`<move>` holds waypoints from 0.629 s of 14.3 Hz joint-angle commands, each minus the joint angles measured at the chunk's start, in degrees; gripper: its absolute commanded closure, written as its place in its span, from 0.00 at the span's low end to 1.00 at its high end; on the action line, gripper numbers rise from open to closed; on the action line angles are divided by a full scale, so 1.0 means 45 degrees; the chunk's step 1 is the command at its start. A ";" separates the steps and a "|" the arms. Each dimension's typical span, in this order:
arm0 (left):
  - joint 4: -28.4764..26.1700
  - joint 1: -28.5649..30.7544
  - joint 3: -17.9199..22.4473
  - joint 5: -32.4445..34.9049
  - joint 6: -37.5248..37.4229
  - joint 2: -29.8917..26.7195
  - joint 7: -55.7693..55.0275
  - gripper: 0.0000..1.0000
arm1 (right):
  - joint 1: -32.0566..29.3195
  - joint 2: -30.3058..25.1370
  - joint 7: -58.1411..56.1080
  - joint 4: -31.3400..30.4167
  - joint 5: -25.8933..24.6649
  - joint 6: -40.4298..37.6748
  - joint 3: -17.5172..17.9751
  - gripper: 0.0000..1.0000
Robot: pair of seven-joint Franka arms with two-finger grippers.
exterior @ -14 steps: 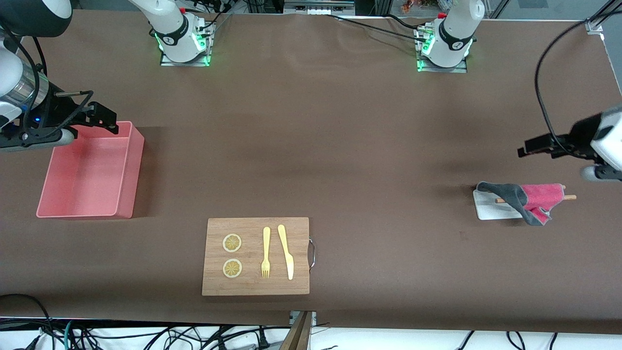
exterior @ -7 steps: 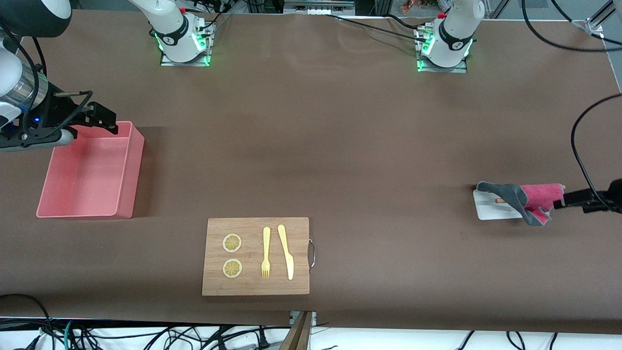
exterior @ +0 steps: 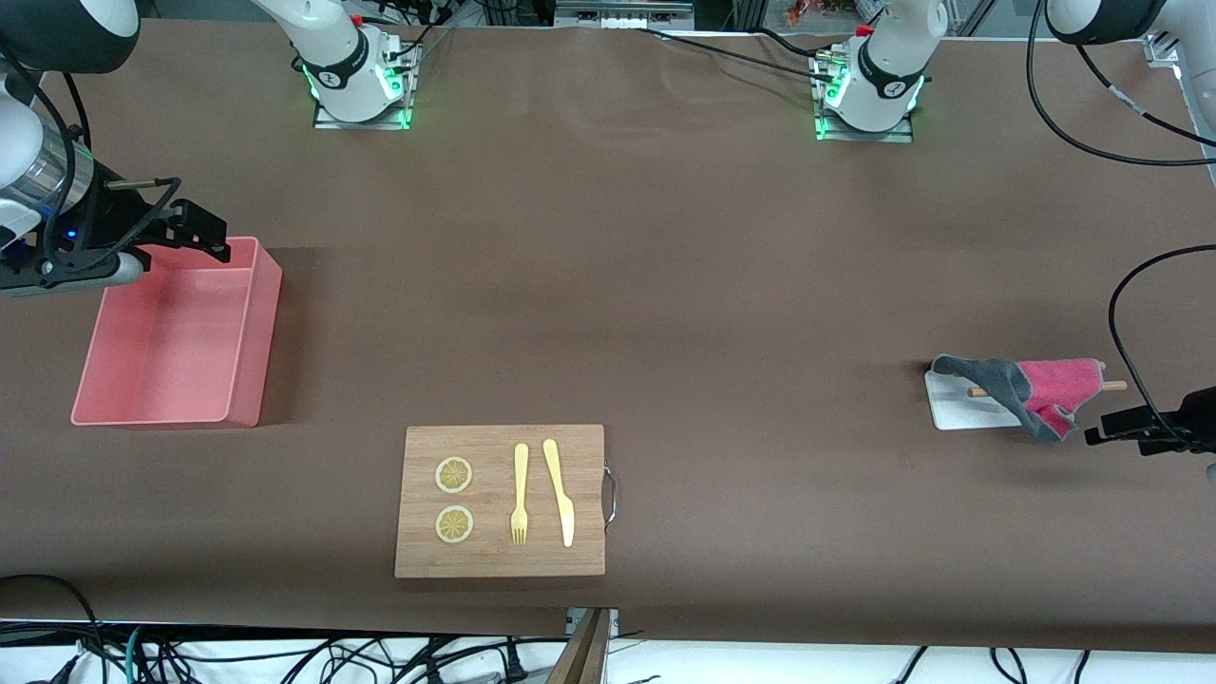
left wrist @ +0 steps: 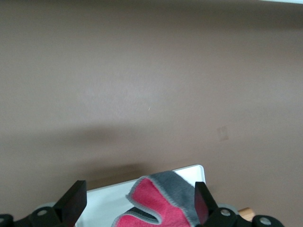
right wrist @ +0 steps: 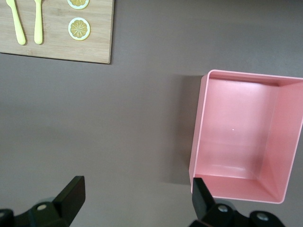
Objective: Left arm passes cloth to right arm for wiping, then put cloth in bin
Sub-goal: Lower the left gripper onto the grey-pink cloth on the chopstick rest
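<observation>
1. The soft pink and grey cloth (exterior: 1031, 391) lies partly on a small flat white tray (exterior: 955, 408), near the left arm's end of the table.
2. The left arm's black claw (exterior: 1092, 436) is wide open, just beside the cloth.
3. The right arm's black claw (exterior: 220, 242) waits wide open over the salmon-pink plastic bin (exterior: 249, 342).

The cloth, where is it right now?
In the front view the cloth lies draped over a small white tray at the left arm's end of the table.
</observation>
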 commanded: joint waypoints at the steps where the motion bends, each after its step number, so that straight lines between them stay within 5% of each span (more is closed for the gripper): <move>1: -0.0074 0.0562 -0.0086 -0.1058 0.0083 0.0611 0.0551 0.00 | -0.0138 0.0075 -0.0070 0.0271 -0.0037 -0.0183 0.0094 0.00; 4: -0.0171 0.0641 -0.0086 -0.1877 0.0064 0.0672 0.0631 0.02 | -0.0138 0.0075 -0.0070 0.0271 -0.0037 -0.0163 0.0094 0.00; 9: -0.0560 0.0815 -0.0086 -0.2231 -0.0326 0.0867 0.0631 0.23 | -0.0138 0.0075 -0.0070 0.0271 -0.0037 -0.0183 0.0094 0.00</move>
